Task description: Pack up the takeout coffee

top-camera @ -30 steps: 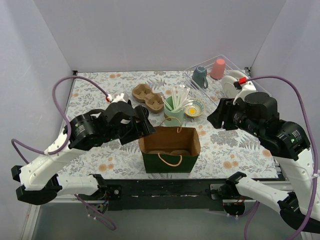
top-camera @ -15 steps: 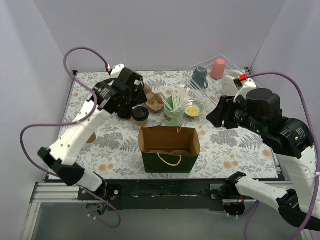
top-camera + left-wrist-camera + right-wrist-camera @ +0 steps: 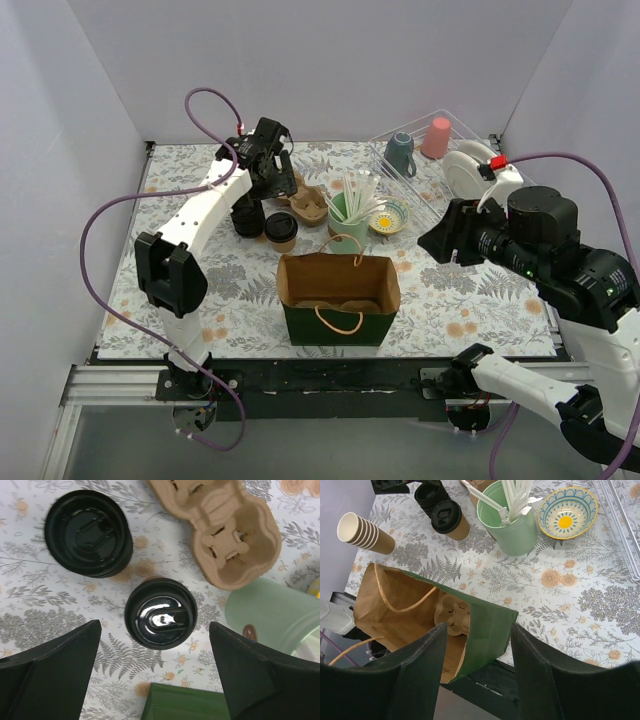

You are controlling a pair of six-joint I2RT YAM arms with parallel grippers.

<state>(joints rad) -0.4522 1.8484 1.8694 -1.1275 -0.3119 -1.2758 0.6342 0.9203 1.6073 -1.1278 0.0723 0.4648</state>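
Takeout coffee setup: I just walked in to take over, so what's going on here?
The left claw hovers open, straight above the takeout coffee, which stands lidded on the table beside the stack of lids and an empty cup carrier. Nothing is gripped. The right claw is open too, pointed at the green paper bag, which has another carrier inside. The coffee is not packed yet.

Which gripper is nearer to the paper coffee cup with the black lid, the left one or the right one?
Left. The left gripper hovers right above the takeout coffee, fingers open. The right gripper hangs apart, to the right of the green bag.
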